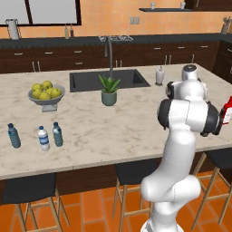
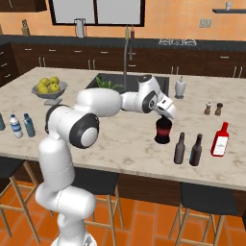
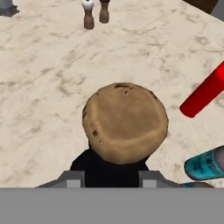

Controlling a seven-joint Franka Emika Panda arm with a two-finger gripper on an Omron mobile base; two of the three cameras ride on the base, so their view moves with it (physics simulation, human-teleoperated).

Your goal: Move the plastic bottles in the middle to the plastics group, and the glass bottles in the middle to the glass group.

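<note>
1. Three small plastic water bottles stand close together at the left of the beige marble counter (image 1: 136, 131): a deeper blue one (image 1: 13, 135), a clear one with a white label (image 1: 43, 138) and a translucent grey-blue one (image 1: 57, 134).
2. Gripper (image 2: 163, 116): jaws drawn narrow, clamped on the neck of the round-bellied black glass bottle with a red label (image 2: 163, 131). Bottle upright; its brown cork top (image 3: 125, 122) sits centred in the hand view. Cannot tell whether its base touches the counter.
3. Two slim dark glass bottles (image 2: 179, 148) (image 2: 195, 150) stand side by side just right of the held bottle, near the counter's front edge. Contents not discernible.
4. Red bottle with a white label (image 2: 220, 140) stands just right of that pair.
5. Grey footed bowl (image 1: 46, 102) holds yellow fruit (image 1: 45, 89), piled above the rim.
6. Grey-green pot (image 1: 108, 98) holds a spiky green plant (image 1: 109, 83), in front of the dark sink (image 1: 86, 81).
7. Two small pepper shakers (image 2: 207, 108) (image 2: 218, 109) stand behind the bottles.
</note>
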